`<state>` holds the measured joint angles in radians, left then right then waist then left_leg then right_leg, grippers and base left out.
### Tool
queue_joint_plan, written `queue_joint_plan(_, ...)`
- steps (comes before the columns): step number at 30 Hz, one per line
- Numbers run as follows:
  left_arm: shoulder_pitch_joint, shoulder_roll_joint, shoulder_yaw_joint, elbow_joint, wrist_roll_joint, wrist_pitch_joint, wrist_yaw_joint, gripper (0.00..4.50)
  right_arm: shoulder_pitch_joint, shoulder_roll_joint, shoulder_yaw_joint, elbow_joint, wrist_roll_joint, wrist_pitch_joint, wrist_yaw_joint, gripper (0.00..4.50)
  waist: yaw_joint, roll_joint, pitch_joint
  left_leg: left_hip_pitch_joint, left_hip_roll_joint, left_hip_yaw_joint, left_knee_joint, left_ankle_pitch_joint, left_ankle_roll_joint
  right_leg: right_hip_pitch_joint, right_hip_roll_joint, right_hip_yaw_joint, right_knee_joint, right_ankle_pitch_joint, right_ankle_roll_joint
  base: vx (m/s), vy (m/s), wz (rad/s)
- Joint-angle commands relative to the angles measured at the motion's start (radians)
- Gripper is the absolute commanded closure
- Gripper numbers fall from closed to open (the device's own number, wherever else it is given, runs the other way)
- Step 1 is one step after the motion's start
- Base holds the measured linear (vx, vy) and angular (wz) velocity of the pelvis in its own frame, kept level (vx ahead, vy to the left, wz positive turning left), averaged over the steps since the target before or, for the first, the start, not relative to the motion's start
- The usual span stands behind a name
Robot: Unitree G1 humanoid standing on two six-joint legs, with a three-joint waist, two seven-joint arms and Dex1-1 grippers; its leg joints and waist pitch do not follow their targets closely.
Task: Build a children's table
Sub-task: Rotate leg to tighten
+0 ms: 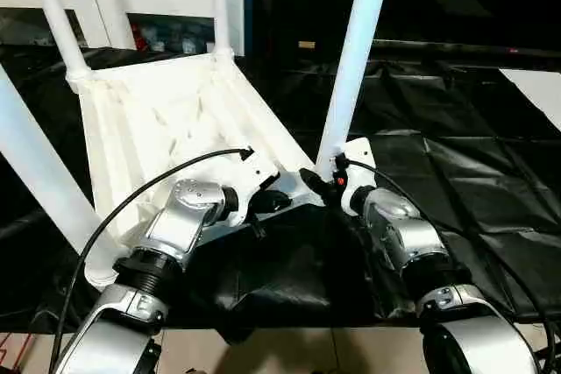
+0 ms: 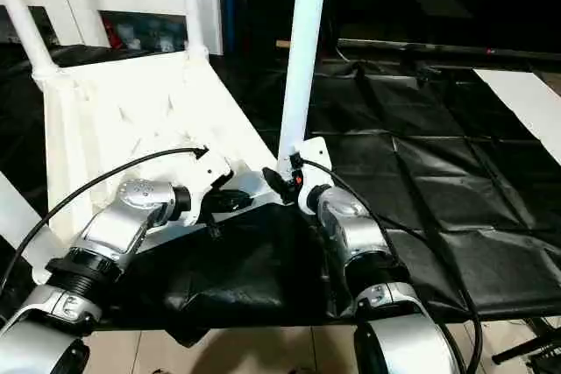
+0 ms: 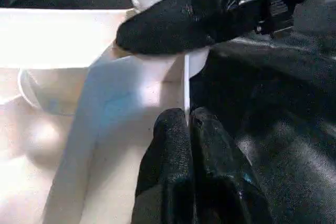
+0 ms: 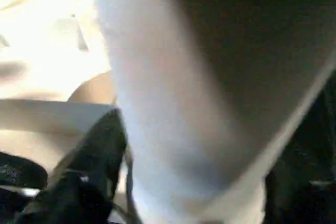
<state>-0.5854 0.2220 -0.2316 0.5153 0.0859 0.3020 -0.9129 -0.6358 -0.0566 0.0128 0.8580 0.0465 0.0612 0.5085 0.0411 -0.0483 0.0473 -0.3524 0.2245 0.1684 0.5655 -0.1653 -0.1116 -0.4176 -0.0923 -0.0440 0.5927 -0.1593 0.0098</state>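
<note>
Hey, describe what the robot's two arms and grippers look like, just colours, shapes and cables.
Both forearms are shiny silver metal with rounded, bulbous housings: the left arm has a black ribbed collar near the wrist. Each ends in a gripper of two black fingers: the left gripper and the right gripper, which has a small red mark beside it. A thin black cable arcs over each forearm.
</note>
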Motion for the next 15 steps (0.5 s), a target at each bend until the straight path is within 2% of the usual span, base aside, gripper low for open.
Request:
queue_joint_plan(1, -0.007, -0.046, -0.076, -0.036, -0.006, -0.025, -0.036, 4.50, -0.001, 0.050, 0.105, 0.027, -0.035, 0.009, 0.041, 0.63, 0.005, 0.006, -0.056, -0.003, -0.009, 0.006, -0.072, -0.400, 0.007, 0.033, -0.025, 0.014, -0.089, -0.464, -0.129, 0.000, 0.000, 0.00)
queue_joint_plan(6, -0.002, -0.023, -0.065, -0.046, 0.001, 0.026, -0.020, 4.50, 0.004, 0.011, 0.087, 0.011, -0.029, -0.016, 0.075, 0.63, 0.002, 0.004, -0.056, -0.002, -0.009, 0.009, -0.070, -0.395, 0.013, 0.035, -0.025, 0.016, -0.085, -0.439, -0.147, 0.000, 0.000, 0.00)
queue_joint_plan(7, 0.000, -0.016, -0.057, -0.053, -0.004, 0.037, -0.025, 4.05, 0.009, -0.008, 0.076, -0.001, -0.029, -0.024, 0.098, 0.64, 0.002, 0.005, -0.055, -0.001, -0.008, 0.010, -0.070, -0.395, 0.014, 0.035, -0.024, 0.016, -0.085, -0.435, -0.149, 0.000, 0.000, 0.00)
queue_joint_plan(10, 0.005, -0.006, -0.054, -0.061, 0.000, 0.042, -0.021, 3.94, 0.012, -0.024, 0.064, -0.007, -0.027, -0.024, 0.114, 0.64, 0.004, 0.007, -0.057, -0.006, -0.007, 0.010, -0.070, -0.367, 0.020, 0.040, -0.024, 0.018, -0.079, -0.382, -0.167, 0.000, 0.000, 0.00)
queue_joint_plan(12, 0.008, -0.001, -0.048, -0.063, 0.005, 0.048, -0.009, 3.77, 0.015, -0.032, 0.063, -0.008, -0.022, -0.026, 0.123, 0.64, 0.001, 0.006, -0.061, -0.014, -0.007, 0.010, -0.070, -0.330, 0.022, 0.048, -0.024, 0.017, -0.072, -0.334, -0.175, 0.000, 0.000, 0.00)
queue_joint_plan(15, 0.011, 0.008, -0.046, -0.065, 0.010, 0.064, -0.002, 3.57, 0.013, -0.039, 0.062, -0.003, -0.019, -0.033, 0.125, 0.64, 0.000, 0.007, -0.062, -0.012, -0.007, 0.013, -0.067, -0.295, 0.027, 0.049, -0.024, 0.019, -0.067, -0.275, -0.199, 0.000, 0.000, 0.00)
